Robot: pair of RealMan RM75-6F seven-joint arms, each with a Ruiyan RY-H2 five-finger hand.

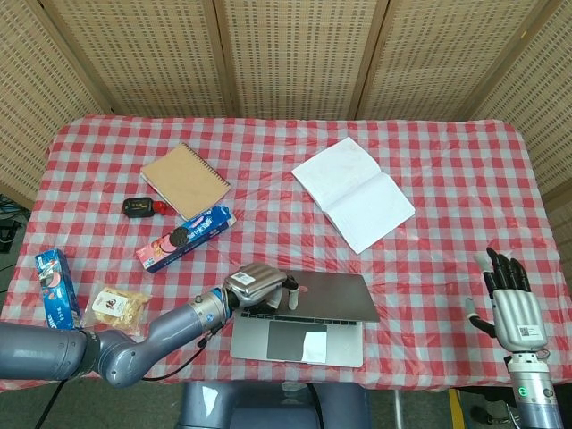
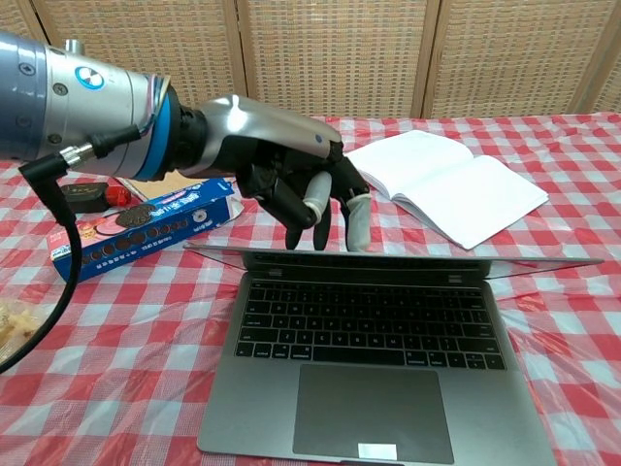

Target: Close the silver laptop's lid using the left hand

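The silver laptop [image 1: 304,315] [image 2: 374,340] lies near the table's front edge with its lid [image 1: 326,297] tipped far forward over the keyboard. In the chest view the lid [image 2: 388,262] shows almost edge-on. My left hand [image 1: 255,287] [image 2: 281,175] presses down on the lid's back near its left side, fingertips [image 2: 354,228] pointing downward onto it. It grips nothing. My right hand [image 1: 511,304] is at the far right, near the table's right edge, fingers spread and holding nothing.
An open white notebook [image 1: 355,192] [image 2: 448,184] lies behind the laptop. A cookie box [image 1: 185,238] [image 2: 141,228], a brown spiral notepad [image 1: 184,180], a small black and red object [image 1: 140,207], a snack bag [image 1: 116,306] and a blue carton [image 1: 55,284] sit left.
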